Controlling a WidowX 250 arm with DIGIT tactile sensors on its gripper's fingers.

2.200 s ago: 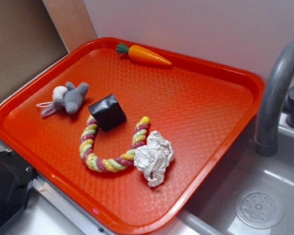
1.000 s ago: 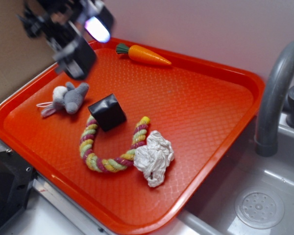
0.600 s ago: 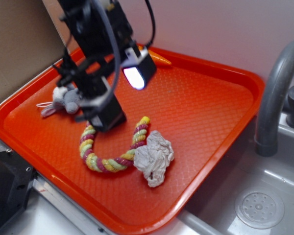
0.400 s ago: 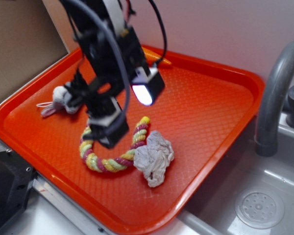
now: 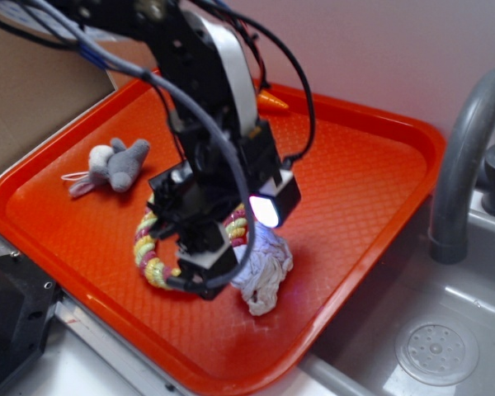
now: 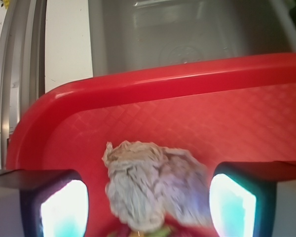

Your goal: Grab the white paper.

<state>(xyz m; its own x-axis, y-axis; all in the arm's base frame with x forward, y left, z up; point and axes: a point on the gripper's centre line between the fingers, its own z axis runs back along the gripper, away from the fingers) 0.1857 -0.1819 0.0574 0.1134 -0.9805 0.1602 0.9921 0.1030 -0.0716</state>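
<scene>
Arm has swept in from the far-left corner across the red tray (image 5: 371, 206) within two seconds. Hand (image 6: 148, 197) now hangs released, straddling the white paper (image 6: 153, 185) near the tray's front edge, touching the rope toy (image 5: 153, 247); descent and closing remain.

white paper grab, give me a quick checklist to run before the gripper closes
1. Target in view: ok. The white paper is centred low in the wrist view.
2. Jaws open: ok. The gripper has a finger on each side of the wad with a gap between.
3. Contact with the paper: cannot tell. The fingertips show in the exterior view, but not whether they touch it.
4. Rope toy clear of the grasp: not ok. It touches the paper, and a bit shows under the wad in the wrist view.
5. Plush mouse clear: ok, well off to the side.
6. Paper on the tray: ok.
</scene>
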